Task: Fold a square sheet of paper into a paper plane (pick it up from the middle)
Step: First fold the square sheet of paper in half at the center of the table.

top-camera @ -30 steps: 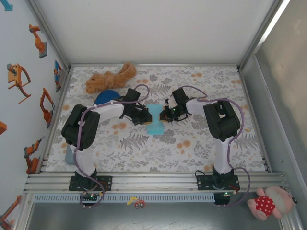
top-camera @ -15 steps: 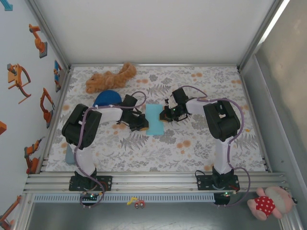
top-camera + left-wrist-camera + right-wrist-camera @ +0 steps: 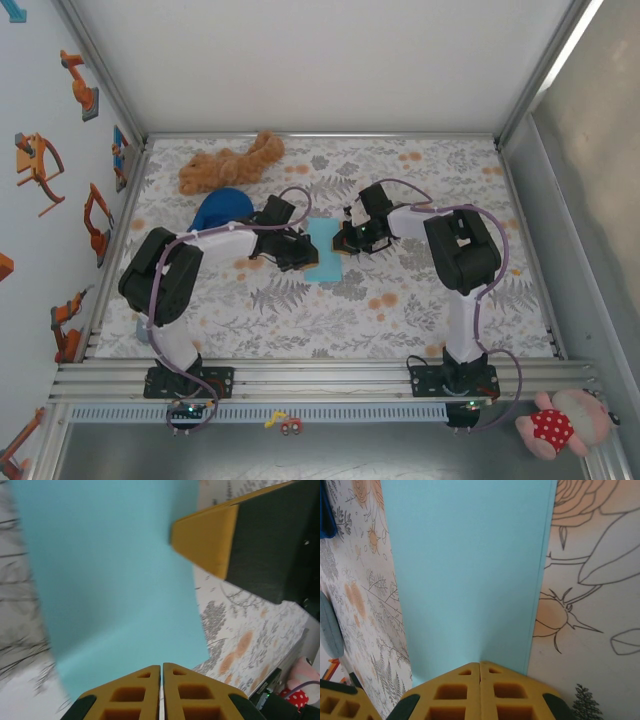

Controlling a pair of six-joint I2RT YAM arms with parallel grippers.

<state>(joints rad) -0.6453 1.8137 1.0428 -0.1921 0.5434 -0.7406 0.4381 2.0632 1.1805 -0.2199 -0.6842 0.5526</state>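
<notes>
Flowered worktop [image 3: 400,300] carries the sheet of paper [image 3: 324,250] at its middle, folded to a narrow strip; left fingers [image 3: 135,695] and right fingers [image 3: 455,690], only the right ones closed, touch its opposite long edges. Nose and wings seem not yet folded.

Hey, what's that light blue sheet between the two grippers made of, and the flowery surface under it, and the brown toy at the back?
By its look the light blue sheet is thin matte paper: flat, with a crisp doubled edge. Under it, the flowery surface is probably printed cloth or vinyl, matte; I can't tell which. And the brown toy is plush: fuzzy, soft outline.
</notes>
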